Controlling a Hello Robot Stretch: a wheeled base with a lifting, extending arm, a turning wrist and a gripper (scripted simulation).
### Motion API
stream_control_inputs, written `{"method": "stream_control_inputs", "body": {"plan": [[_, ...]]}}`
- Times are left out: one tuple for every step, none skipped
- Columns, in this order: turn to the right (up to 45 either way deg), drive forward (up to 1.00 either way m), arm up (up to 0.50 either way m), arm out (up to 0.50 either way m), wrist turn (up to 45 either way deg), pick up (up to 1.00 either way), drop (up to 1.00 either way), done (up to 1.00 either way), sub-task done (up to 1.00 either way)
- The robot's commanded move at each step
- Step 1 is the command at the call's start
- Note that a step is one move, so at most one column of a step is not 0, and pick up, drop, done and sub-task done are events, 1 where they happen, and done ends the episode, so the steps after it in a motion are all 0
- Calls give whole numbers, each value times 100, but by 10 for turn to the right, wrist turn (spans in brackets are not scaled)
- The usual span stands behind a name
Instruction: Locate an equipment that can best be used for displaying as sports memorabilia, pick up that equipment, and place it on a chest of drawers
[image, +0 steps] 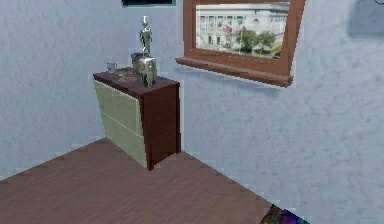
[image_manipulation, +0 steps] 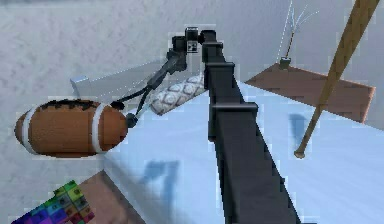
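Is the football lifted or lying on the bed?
Lifted. The football hangs at the far end of the fingers, clear of the bed.

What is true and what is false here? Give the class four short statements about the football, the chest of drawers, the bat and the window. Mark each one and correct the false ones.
1. A football hangs at the jaws of the gripper, clear of the bed. True.
2. The chest of drawers has a bare top. False: a silvery statuette stands on it.
3. The baseball bat lies flat on the bed. False: it stands tilted, nearly upright.
4. In the forward view, a wood-framed window is set in the wall to the right of the chest of drawers. True.
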Motion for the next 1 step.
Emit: {"method": "stream_control_inputs", "body": {"plan": [[0,0,0,-48,0,0,0,0,0]]}}
